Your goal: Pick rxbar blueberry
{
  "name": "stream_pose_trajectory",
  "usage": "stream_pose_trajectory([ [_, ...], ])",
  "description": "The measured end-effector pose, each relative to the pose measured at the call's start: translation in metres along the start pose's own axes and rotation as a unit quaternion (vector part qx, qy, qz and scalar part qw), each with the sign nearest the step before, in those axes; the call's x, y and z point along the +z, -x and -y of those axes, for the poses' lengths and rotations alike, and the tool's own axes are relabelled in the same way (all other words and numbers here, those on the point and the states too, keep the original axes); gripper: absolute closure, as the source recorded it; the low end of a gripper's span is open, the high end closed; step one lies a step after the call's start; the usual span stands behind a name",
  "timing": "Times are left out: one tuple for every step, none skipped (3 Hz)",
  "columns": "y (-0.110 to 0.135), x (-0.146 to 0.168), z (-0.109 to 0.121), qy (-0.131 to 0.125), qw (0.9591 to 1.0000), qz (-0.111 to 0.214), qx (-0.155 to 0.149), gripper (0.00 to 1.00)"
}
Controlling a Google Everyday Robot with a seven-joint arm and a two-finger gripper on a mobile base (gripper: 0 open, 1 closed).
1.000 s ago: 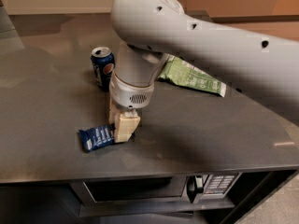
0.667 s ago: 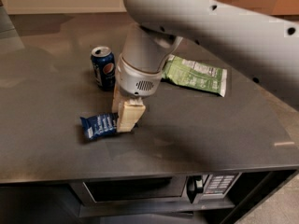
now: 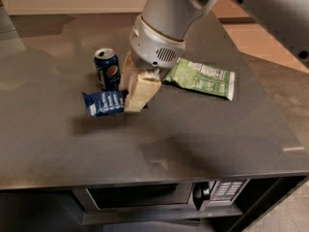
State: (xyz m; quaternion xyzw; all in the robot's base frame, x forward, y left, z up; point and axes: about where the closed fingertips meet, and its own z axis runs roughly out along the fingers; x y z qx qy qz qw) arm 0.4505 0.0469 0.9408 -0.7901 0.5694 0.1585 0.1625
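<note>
rxbar blueberry (image 3: 103, 103): dark-blue flat wrapper, white text lines, crimped left end. It sits left of centre over the worktop (image 3: 203, 134), tilted a bit, long axis roughly left-right. Its right end goes in between the tan fingers (image 3: 142, 90), which are pinching that end. The bar looks clear of the surface, with a dark shadow band on the worktop just near-side of it. Gripper (image 3: 130, 100) is directly right of the bar, pointing down and slightly left, with one finger nearer and one farther. The farther finger is partly hidden behind the nearer one. Above the fingers is a round grey wrist housing (image 3: 155, 47) with a vent grille, and the thick grey arm (image 3: 169, 18) runs up and out of the top right. Pepsi can (image 3: 107, 69): blue, upright, just far-side of the bar and left of the far finger. It's close to both, can't tell if touching. Green chip bag (image 3: 203, 78): lying flat, right of the gripper, its left end near the wrist housing, well apart from the bar. The worktop is dark grey and glossy. Under its near edge is a microwave (image 3: 159, 195) with its keypad at the right.
</note>
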Motion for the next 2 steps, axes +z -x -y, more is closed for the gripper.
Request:
stream_pose_trajectory([
  [0.0137, -0.0351, 0.0029, -0.012, 0.9994, 0.030, -0.014, 1.00],
  [0.0137, -0.0352, 0.0029, -0.012, 0.9994, 0.030, -0.014, 1.00],
])
